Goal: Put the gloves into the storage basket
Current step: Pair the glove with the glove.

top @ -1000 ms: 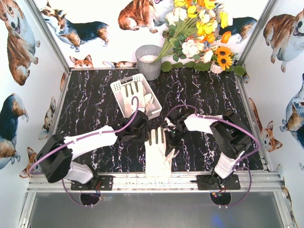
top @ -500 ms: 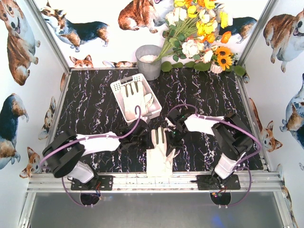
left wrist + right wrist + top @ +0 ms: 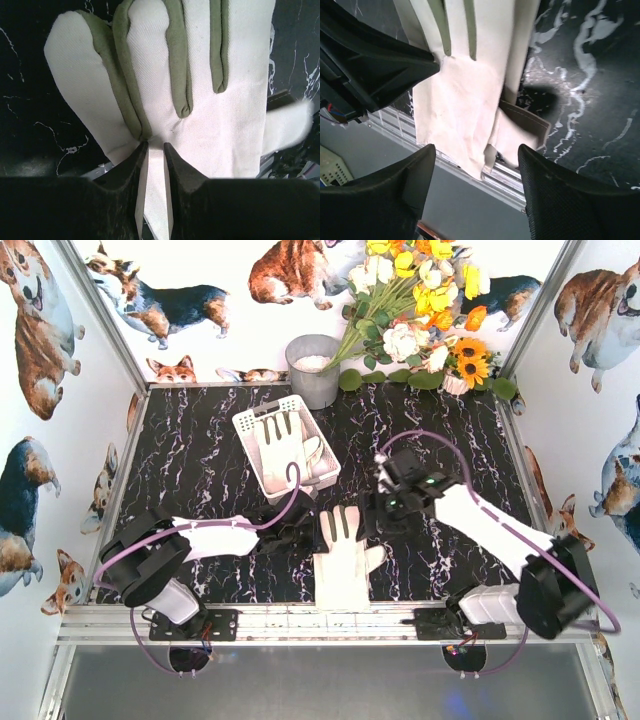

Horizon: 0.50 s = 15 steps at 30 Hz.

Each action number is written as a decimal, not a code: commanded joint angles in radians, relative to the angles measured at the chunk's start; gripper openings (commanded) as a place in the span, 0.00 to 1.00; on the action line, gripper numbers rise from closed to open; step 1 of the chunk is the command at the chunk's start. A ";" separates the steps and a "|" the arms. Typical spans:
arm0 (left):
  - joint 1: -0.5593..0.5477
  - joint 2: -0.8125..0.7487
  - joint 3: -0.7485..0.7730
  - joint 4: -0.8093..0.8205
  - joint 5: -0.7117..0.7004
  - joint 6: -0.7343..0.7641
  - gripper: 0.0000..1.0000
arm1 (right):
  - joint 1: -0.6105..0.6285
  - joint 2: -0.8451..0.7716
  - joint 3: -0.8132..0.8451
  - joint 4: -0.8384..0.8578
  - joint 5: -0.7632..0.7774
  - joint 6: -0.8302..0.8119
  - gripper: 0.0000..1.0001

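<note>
One cream-white glove (image 3: 343, 565) lies flat near the table's front edge, fingers pointing away and cuff over the metal rail. Its olive-green finger strips fill the left wrist view, glove (image 3: 210, 125). My left gripper (image 3: 308, 532) comes in from the left. The same left gripper (image 3: 155, 146) is shut on a fold of fabric at the base of the glove's fingers. My right gripper (image 3: 368, 520) hovers just right of the glove, open. In its own view the right gripper (image 3: 476, 150) holds nothing, with the glove (image 3: 465, 100) below. Another glove (image 3: 280, 445) lies in the white storage basket (image 3: 250, 420).
A grey metal bucket (image 3: 313, 370) stands behind the basket at the back wall. A bunch of artificial flowers (image 3: 420, 310) fills the back right corner. The aluminium rail (image 3: 400, 612) runs along the front edge under the glove's cuff.
My right gripper has opened, let go of the glove and pulled back up and to the right. The left gripper has stayed pinched on the glove, which now lies flatter.
</note>
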 commanded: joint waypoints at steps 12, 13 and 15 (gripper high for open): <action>-0.005 0.022 0.002 -0.052 -0.025 0.010 0.16 | -0.147 -0.080 -0.266 0.197 -0.257 0.053 0.85; -0.005 0.022 0.001 -0.052 -0.025 0.010 0.16 | -0.147 -0.078 -0.283 0.226 -0.269 0.064 0.85; -0.005 0.026 0.002 -0.050 -0.022 0.010 0.16 | -0.147 -0.071 -0.313 0.278 -0.285 0.083 0.86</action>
